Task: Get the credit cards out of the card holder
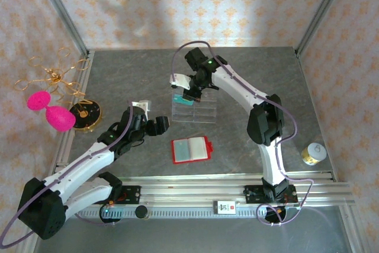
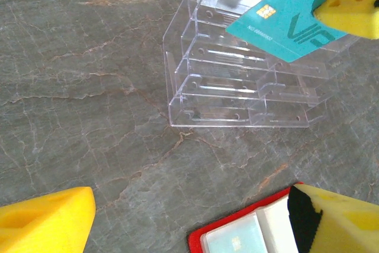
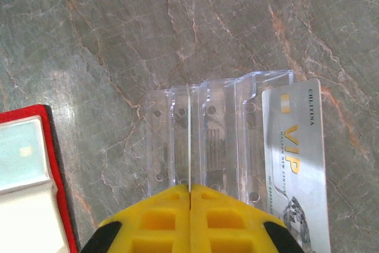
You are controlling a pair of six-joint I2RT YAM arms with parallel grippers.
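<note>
You look down on a grey veined stone-look tabletop (image 2: 89, 87), smooth and dully shining. At 1 o'clock in the left wrist view, a clear glossy plastic slotted tray (image 2: 237, 102) sits under a slick teal-green plastic card (image 2: 284, 28). At 5 o'clock lies a matt-rimmed red folding wallet (image 2: 194, 242).

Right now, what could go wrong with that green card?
The right end effector pinches the teal card by one edge, tilted over the clear tray; it might slip or miss a slot. Pressing down could shove the tray, which seems to sit loose. The open left end effector hangs near the wallet and might bump it.
</note>
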